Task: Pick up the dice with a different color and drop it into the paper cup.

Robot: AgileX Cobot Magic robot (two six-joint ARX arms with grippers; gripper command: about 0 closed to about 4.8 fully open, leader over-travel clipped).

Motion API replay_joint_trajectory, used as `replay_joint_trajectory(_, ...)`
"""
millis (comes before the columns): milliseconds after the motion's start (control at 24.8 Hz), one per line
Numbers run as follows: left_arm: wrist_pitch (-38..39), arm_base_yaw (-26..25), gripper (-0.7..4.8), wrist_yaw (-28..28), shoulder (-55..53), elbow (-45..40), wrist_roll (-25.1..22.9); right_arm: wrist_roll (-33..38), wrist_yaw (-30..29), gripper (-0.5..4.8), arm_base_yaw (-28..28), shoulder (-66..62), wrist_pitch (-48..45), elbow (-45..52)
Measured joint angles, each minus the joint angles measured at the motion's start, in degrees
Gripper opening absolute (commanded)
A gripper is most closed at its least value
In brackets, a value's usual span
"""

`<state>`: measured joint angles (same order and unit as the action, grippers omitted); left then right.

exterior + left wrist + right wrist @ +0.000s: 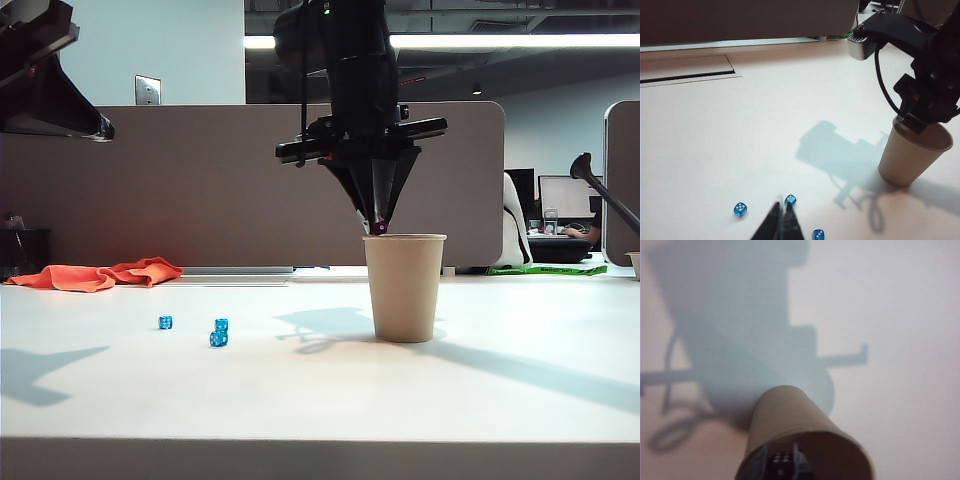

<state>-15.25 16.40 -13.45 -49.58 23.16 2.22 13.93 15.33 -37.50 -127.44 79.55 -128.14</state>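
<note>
The purple die [781,462] with pale dots sits pinched between my right gripper's [781,466] fingers [759,464], directly over the mouth of the tan paper cup [785,415]. From the exterior view, that gripper [379,226] points straight down with the die [380,228] at its tip, level with the rim of the cup [404,290]. My left gripper [782,206] hangs shut and holds nothing, above the table near the blue dice; the cup [905,160] stands well off to its side.
Three translucent blue dice [165,322] [221,325] [218,339] lie on the white table left of the cup, none of them touching. An orange cloth [100,274] lies at the back left. The left arm [40,80] hangs high at the upper left.
</note>
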Motion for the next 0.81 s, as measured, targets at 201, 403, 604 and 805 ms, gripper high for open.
replay_joint_trajectory(201, 0.00, 0.00, -0.06, 0.02, 0.00, 0.00, 0.00, -0.07, 0.02, 1.84, 0.02, 0.04, 0.00, 0.00)
replay_joint_trajectory(403, -0.42, 0.00, -0.06, 0.02, 0.00, 0.02, 0.00, -0.28, 0.04, 1.84, 0.02, 0.04, 0.00, 0.00)
replay_joint_trajectory(604, -0.44, 0.00, -0.06, 0.00, 0.00, 0.00, 0.00, -0.33, 1.22, 1.78, 0.04, 0.04, -0.02, 0.00)
replay_joint_trajectory(805, -0.48, 0.00, -0.06, 0.00, -0.02, 0.00, 0.00, -0.33, 1.25, 1.10, 0.02, 0.07, -0.11, -0.02)
